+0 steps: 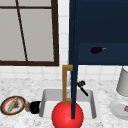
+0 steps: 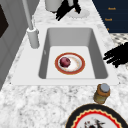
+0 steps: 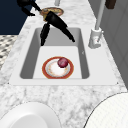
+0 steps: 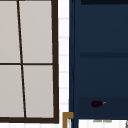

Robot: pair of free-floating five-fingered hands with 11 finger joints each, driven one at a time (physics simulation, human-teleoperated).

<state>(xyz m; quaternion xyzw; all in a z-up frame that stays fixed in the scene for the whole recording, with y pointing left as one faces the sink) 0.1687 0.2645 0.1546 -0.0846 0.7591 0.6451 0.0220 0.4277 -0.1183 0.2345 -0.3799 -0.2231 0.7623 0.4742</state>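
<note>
Partly door-hidden hand over sink

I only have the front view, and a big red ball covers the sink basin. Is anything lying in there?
Observer: Yes, a red-rimmed plate lies flat on the floor of the basin.
Operator: Anything on it?
Observer: One dark red round fruit, off-centre toward the faucet side.
Operator: Is my right hand touching it?
Observer: No, the right hand hangs apart from it, fingers straight.
</note>
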